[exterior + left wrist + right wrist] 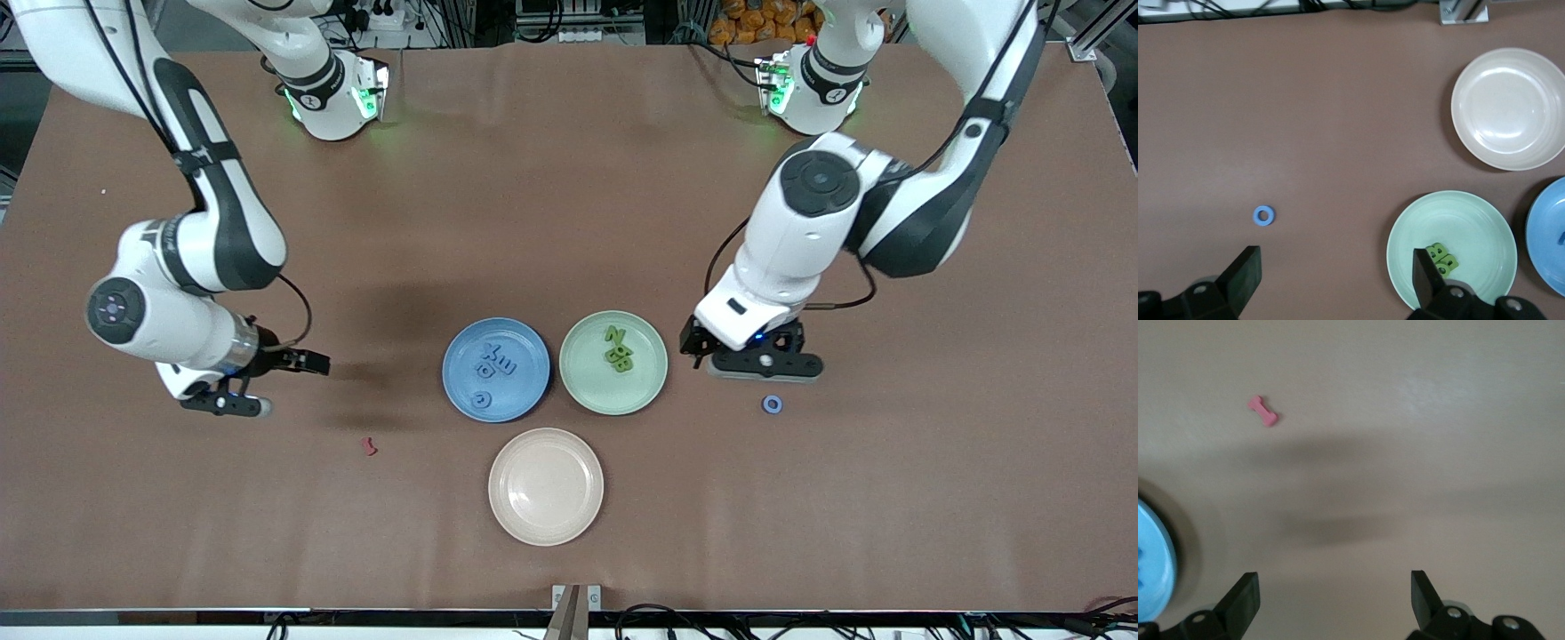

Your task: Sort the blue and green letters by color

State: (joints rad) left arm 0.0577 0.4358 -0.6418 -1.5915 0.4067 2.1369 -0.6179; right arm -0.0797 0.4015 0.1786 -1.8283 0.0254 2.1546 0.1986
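Both end effectors are well above the table with fingers spread apart and hold nothing. Front view: the left end effector [763, 363] is over the brown surface [569, 222] beside the green plate [645, 391], which holds green letters [616, 348]. A blue ring letter [773, 404] lies near it. The right end effector [233, 402] is moving at the right arm's end. Blue letters [494, 364] sit on the blue plate [462, 396]; the cream plate [545, 524] lies nearer the camera. A red letter [368, 446] lies alone.

Left wrist view: blue ring letter [1263, 215], green letters [1441, 259].

Right wrist view: red letter [1263, 411].
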